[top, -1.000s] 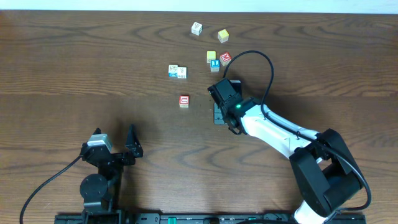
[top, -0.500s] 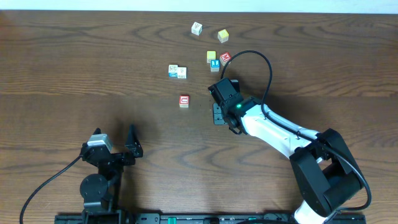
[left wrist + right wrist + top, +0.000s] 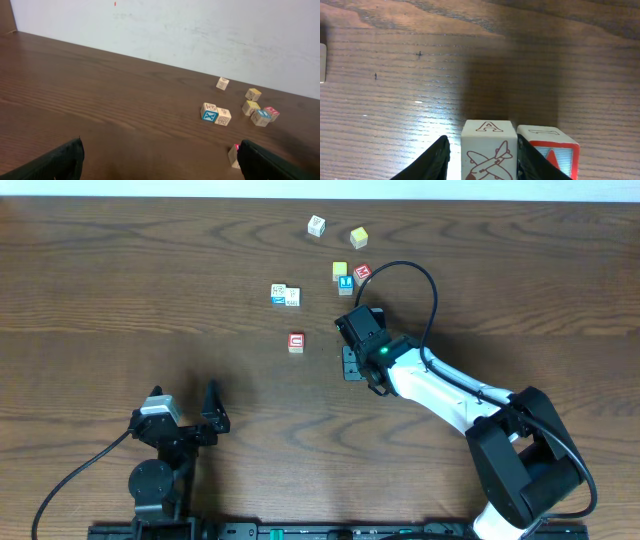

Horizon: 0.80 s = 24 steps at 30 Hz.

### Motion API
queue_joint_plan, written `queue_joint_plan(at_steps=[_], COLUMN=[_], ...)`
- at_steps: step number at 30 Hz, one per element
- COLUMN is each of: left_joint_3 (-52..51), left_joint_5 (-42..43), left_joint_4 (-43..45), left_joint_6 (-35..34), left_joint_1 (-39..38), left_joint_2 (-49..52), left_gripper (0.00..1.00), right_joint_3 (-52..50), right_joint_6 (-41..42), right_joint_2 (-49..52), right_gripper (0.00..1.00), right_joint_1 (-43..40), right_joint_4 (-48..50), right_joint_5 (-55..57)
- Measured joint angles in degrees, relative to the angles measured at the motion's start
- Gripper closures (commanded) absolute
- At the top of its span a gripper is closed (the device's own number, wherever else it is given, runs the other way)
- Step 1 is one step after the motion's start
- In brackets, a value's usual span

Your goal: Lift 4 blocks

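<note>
One bench (image 3: pixel 120 280), my two arms, eight small cubes seen from above: two yellow cubes (image 3: pixel 358 237), a white pair (image 3: pixel 285 295), the whitish cube (image 3: pixel 316 225), red-framed cube (image 3: pixel 362 273), blue-lettered cube (image 3: pixel 345 282) and U cube (image 3: pixel 296 341). My left fingers (image 3: pixel 55 162) stand wide apart, empty, well away. My right fingers (image 3: pixel 434 159) straddle an airplane cube (image 3: pixel 487 150) lettered A, loosely, with a gap on one side. A red-edged cube (image 3: pixel 550 152) crowds just beside it.

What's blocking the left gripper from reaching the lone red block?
Nothing visible. Only bare table lies between the open left gripper and the red block.
</note>
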Motion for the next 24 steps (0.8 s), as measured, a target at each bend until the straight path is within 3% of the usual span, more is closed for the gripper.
queue_joint_plan(at_steps=[5,9,12,24], left_joint_3=[0.0,0.0,0.0,0.0], left_joint_5=[0.0,0.0,0.0,0.0], left_joint_4=[0.0,0.0,0.0,0.0], left_joint_6=[0.0,0.0,0.0,0.0], left_joint_1=[0.0,0.0,0.0,0.0], left_joint_2=[0.0,0.0,0.0,0.0], left_gripper=[0.02,0.02,0.02,0.02], right_joint_3=[0.0,0.0,0.0,0.0], right_joint_6=[-0.3,-0.4,-0.5,-1.8], right_joint_2=[0.0,0.0,0.0,0.0], right_gripper=[0.68,0.63,0.52,0.51], right_joint_1=[0.0,0.1,0.1,0.2], right_joint_4=[0.0,0.0,0.0,1.1], right_joint_5=[-0.1,-0.4,-0.7,-1.0])
